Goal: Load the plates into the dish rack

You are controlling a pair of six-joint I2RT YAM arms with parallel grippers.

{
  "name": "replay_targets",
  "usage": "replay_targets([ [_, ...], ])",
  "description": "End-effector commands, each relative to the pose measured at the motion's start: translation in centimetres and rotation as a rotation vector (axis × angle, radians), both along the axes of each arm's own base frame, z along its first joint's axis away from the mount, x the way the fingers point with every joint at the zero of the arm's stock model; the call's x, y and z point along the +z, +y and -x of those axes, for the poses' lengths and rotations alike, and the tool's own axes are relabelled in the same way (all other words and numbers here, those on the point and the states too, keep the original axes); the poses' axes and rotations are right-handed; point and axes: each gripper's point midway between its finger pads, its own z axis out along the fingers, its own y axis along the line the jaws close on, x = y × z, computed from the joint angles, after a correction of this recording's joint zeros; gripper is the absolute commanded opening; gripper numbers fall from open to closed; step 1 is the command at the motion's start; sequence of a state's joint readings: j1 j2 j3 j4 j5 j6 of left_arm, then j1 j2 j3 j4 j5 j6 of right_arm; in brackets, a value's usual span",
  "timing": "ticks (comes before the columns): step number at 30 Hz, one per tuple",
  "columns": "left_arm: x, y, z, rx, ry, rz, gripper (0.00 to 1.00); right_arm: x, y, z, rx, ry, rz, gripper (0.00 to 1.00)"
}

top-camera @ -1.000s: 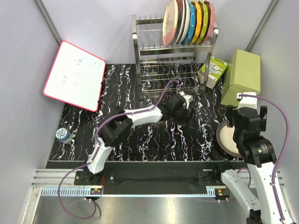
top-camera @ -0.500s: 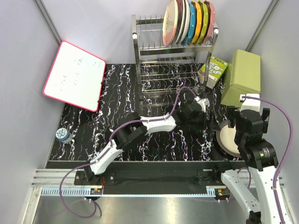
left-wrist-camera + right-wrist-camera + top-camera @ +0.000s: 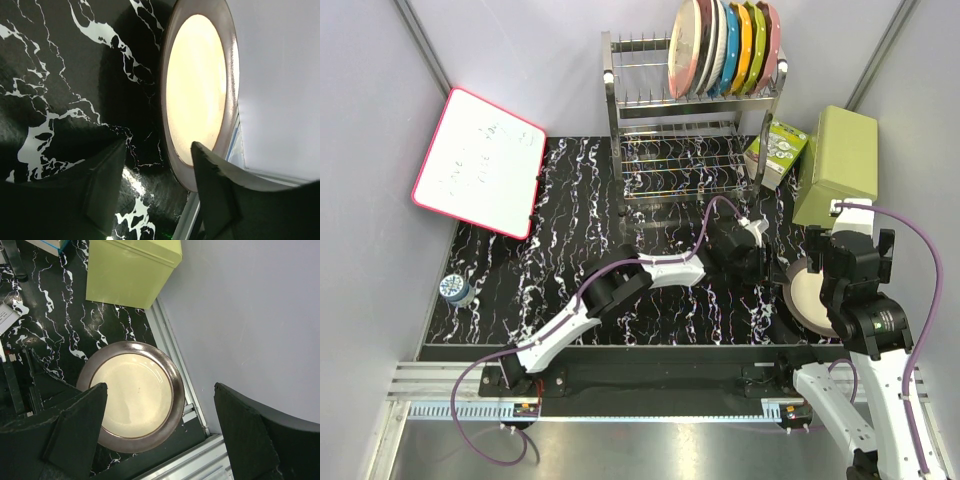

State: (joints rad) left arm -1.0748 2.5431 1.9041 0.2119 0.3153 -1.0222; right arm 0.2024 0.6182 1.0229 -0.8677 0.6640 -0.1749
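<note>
The cream plate with a dark brown rim (image 3: 808,297) lies flat at the table's right edge. My left gripper (image 3: 159,145) is open and low at the plate's left edge (image 3: 197,90), with the rim between its fingers; contact cannot be told. It reaches there from the left in the top view (image 3: 763,264). My right gripper (image 3: 160,385) is open wide and empty, hanging above the same plate (image 3: 132,395). The steel dish rack (image 3: 620,130) stands at the back. Its top tier holds several upright plates, with the brown-rimmed floral one (image 3: 684,48) leftmost and a red one (image 3: 704,45) beside it.
A green box (image 3: 837,165) and a small carton (image 3: 778,150) stand right of the rack, just behind the plate. A red-framed whiteboard (image 3: 480,160) leans at the back left. A small round jar (image 3: 455,290) sits at the left. A metal rail (image 3: 200,415) borders the plate's right side.
My left arm has swung right from the middle of the table to the cream plate's left edge. The right arm has stayed almost still above the plate.
</note>
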Motion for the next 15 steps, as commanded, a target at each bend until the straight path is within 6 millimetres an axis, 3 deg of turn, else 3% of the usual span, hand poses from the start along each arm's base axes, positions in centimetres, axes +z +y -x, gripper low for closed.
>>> replay_targets([
  [1, 1.4, -0.9, 0.8, -0.038, -0.024, 0.083, 0.48, 0.6, -0.4, 0.2, -0.027, -0.026, -0.006, 0.93],
  [12, 1.6, -2.0, 1.6, -0.074, -0.047, 0.104, 0.32, 0.1, -0.7, 0.1, -0.036, -0.002, 0.003, 0.92],
  [13, 1.5, -2.0, 1.5, -0.073, -0.048, 0.102, 0.26, 0.1, -0.8, 0.1, -0.042, -0.002, 0.004, 0.92],
  [14, 1.6, -2.1, 1.4, -0.066, -0.051, 0.102, 0.09, 0.0, -0.8, 0.1, -0.042, 0.001, 0.003, 0.92],
  [15, 1.5, -2.2, 1.2, -0.058, -0.049, 0.097, 0.05, 0.0, -0.8, 0.0, -0.043, 0.003, 0.005, 0.92],
])
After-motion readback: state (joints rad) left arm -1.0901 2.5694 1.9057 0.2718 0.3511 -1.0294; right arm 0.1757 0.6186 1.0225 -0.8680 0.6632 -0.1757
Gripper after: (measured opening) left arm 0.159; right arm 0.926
